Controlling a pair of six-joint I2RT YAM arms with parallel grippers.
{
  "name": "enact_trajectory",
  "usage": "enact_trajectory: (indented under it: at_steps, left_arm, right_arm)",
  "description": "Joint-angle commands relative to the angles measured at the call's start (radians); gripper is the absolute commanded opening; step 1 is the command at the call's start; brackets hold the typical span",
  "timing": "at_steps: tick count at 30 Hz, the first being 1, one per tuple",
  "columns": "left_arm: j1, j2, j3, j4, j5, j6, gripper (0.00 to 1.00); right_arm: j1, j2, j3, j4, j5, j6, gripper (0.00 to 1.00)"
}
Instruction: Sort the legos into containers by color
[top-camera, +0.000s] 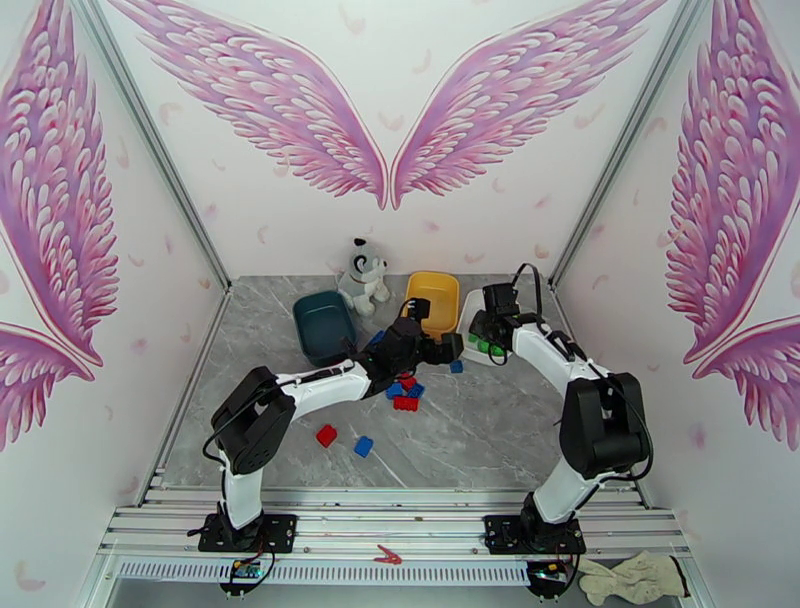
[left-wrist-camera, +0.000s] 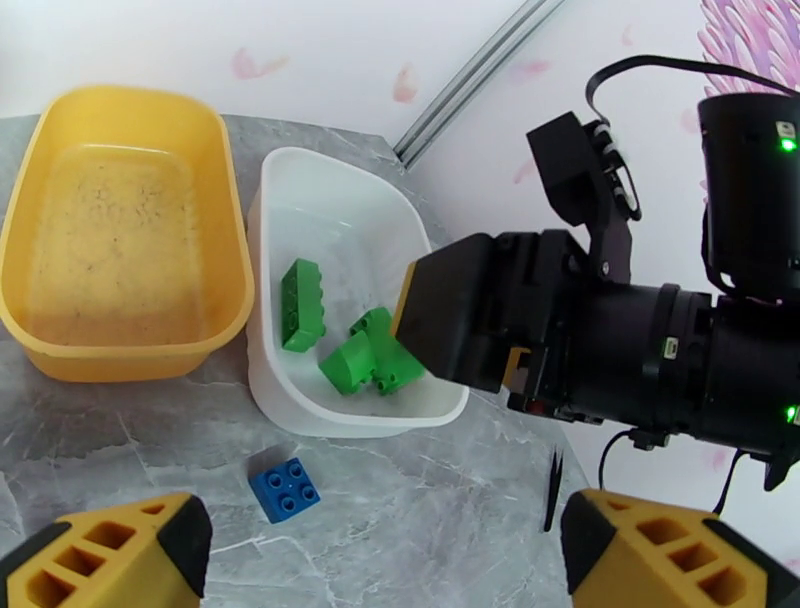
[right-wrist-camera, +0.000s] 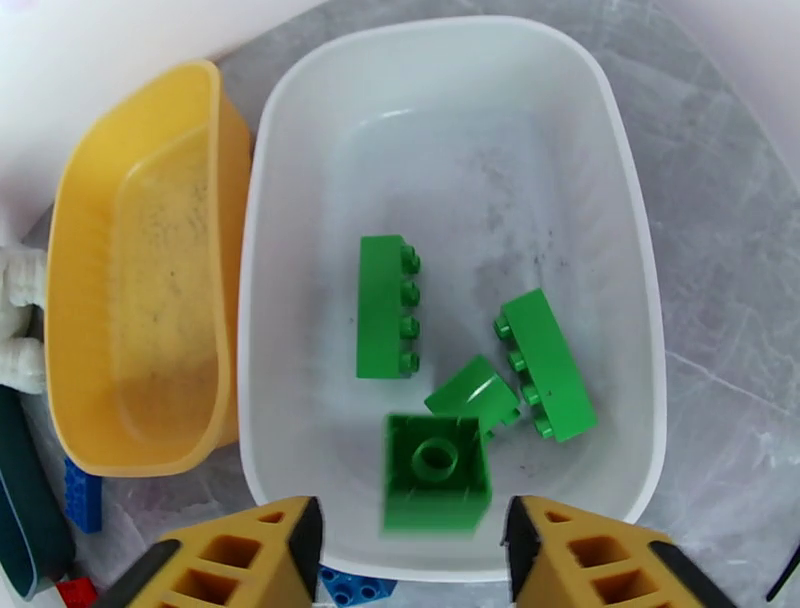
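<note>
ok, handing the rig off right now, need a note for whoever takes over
Grippers: left gripper is open and empty, low over the table, with a blue brick just ahead of it. The right gripper is open over the white tub, with a green brick loose between its fingers.
Done: three green bricks lie in the white tub.
Left: the yellow tub is empty and the teal tub looks empty. On the table are a red-and-blue cluster, a stray red brick and a stray blue one.
</note>
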Motion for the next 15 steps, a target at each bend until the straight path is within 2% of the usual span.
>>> enact_trajectory:
  at_steps: [1, 5, 9, 15]
  left_arm:
    - [0.001, -0.067, -0.082, 0.015, -0.058, 0.039, 0.98]
    - [-0.001, -0.18, -0.234, 0.084, -0.134, 0.054, 0.98]
    - [-0.002, -0.309, -0.396, 0.123, -0.227, 0.072, 0.98]
    - [0.02, -0.501, -0.636, 0.12, -0.291, 0.072, 0.99]
  right_arm:
    - [-0.002, -0.024, 0.02, -0.024, -0.027, -0.019, 0.63]
    - [0.008, -0.113, -0.035, 0.009, -0.1, -0.032, 0.64]
    - [0.061, -0.206, -0.087, 0.027, -0.165, -0.059, 0.66]
    - [0.245, -0.252, -0.097, 0.001, -0.154, -0.126, 0.7]
